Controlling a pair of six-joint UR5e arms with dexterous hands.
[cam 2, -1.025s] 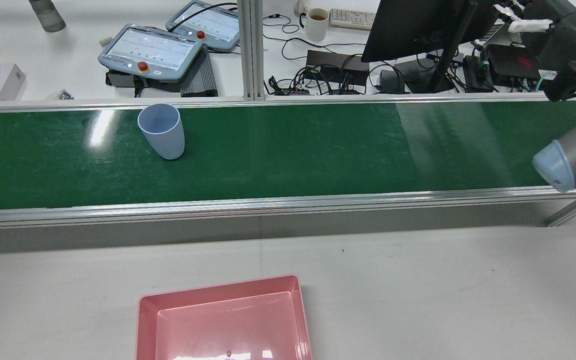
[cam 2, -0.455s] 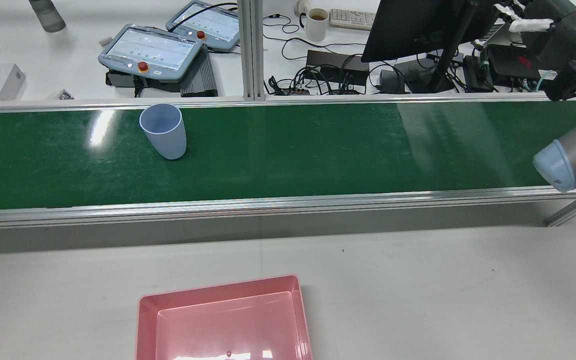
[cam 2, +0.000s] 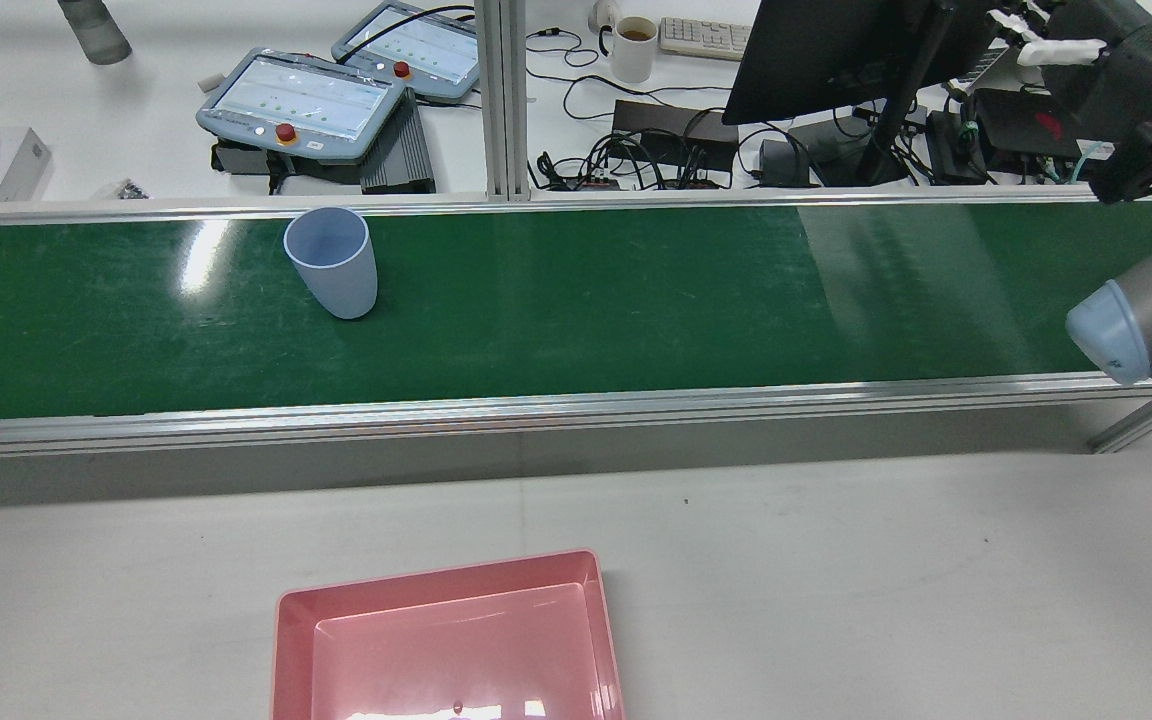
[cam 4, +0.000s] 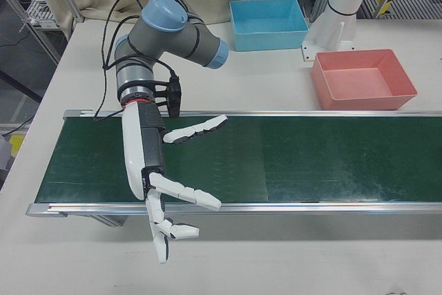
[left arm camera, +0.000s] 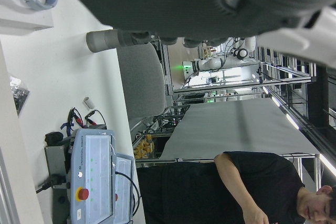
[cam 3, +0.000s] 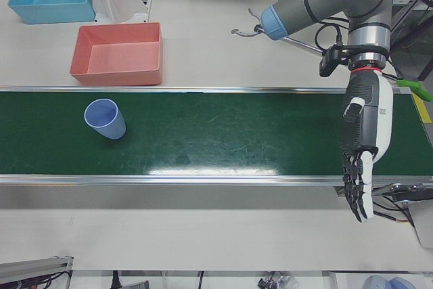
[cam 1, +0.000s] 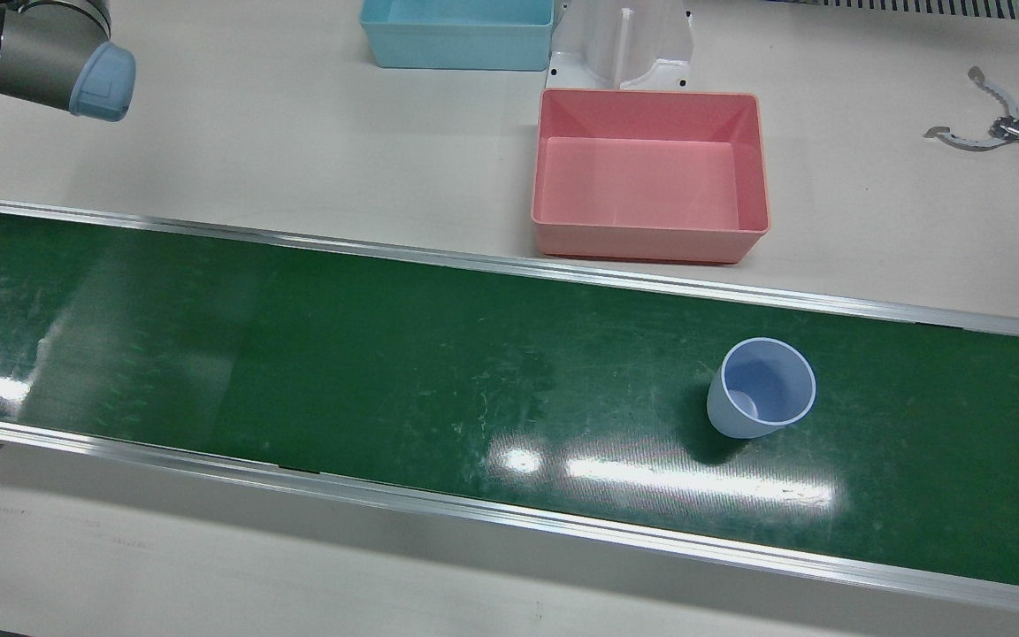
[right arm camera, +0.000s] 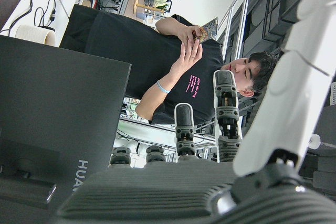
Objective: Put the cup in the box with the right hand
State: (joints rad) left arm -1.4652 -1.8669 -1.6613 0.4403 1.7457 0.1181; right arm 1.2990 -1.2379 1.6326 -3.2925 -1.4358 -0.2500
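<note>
Cup (cam 2: 330, 261) slightly further right along belt (cam 2: 636, 300)

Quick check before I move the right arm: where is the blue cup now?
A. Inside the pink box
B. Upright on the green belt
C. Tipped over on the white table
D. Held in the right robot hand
B: the blue cup stands upright, mouth up, on the green belt, apart from the empty pink box.

A pale blue plastic cup (cam 1: 762, 387) stands upright and empty, mouth up, on the green conveyor belt (cam 1: 386, 354). The pink rectangular box (cam 1: 649, 173), open-topped and empty, sits on the white desk (cam 1: 297, 133) just beyond the belt's edge, apart from the cup.
</note>
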